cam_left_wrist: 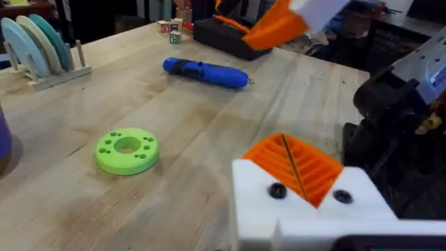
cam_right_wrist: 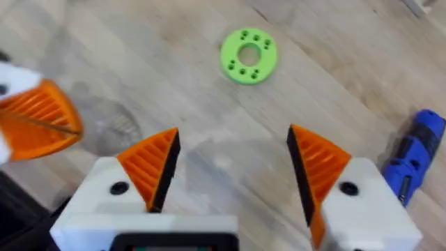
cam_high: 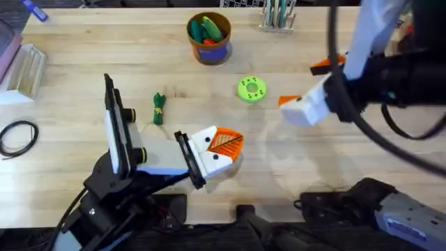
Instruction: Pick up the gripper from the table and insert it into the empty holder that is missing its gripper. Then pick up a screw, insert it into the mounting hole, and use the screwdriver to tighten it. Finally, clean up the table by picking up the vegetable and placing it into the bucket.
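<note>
**Status of the task**

1. End effectors. My left end effector (cam_high: pixel 226 143) is clenched: its two orange pads (cam_left_wrist: pixel 306 167) are pressed face to face with nothing between them. It sits near the green disc (cam_high: pixel 251 89), on the side toward my bases. My right end effector (cam_right_wrist: pixel 233 167) is released, its pads well apart, and it holds nothing. It hovers above the worktop (cam_high: pixel 83 77) just beside the green disc.

2. Tip fitting. Every white finger base (cam_right_wrist: pixel 362 202) I can see carries an orange pad, and no loose orange tip lies around the green disc. I judge the tip insertion as probably complete, but I cannot confirm it.

3. Screw. No loose screw is visible. A dark spot marks each finger base, but I cannot tell whether any is a seated screw or an open hole. Treat this step as unverified.

4. Screwdriver. The screwdriver (cam_left_wrist: pixel 205 72) lies flat on the worktop, well apart from the green disc and on the disc's far side from my left end effector. Neither end effector touches it.

5. Clean-up. The vegetable (cam_high: pixel 159 108) lies on the worktop, left of the green disc and apart from it. The bucket (cam_high: pixel 209 38) stands beyond the green disc, toward the far edge, with toy pieces inside. This step is not yet done.
</note>
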You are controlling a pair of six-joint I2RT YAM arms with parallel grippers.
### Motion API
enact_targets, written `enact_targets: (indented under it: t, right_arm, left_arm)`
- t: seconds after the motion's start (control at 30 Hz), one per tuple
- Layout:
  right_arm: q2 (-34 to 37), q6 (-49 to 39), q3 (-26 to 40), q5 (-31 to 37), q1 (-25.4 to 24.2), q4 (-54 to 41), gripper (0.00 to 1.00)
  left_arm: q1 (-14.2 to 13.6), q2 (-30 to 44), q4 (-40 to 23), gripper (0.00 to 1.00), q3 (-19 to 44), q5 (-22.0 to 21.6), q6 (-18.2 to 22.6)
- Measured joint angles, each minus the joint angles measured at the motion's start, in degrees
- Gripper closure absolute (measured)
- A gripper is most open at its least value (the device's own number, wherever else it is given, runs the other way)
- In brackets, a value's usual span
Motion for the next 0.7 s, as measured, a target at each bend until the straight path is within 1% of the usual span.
enact_targets:
  t: [0.23,0.5,0.63,0.7]
  right_arm:
    - [4.2,0.0,0.0,1.8,-4.7,1.7,0.07]
    - [8.6,-0.3,0.0,3.2,-7.6,3.0,0.07]
    - [10.5,-0.5,0.0,5.8,-11.5,3.1,0.07]
    - [11.4,-0.5,0.0,7.3,-14.3,3.6,0.07]
  left_arm:
    - [0.0,0.0,0.0,0.983,0.0,0.0,0.0]
    - [0.0,0.0,0.0,0.983,0.0,0.0,0.0]
    - [0.0,0.0,0.0,0.983,0.0,0.0,0.0]
    - [0.0,0.0,0.0,0.983,0.0,0.0,0.0]
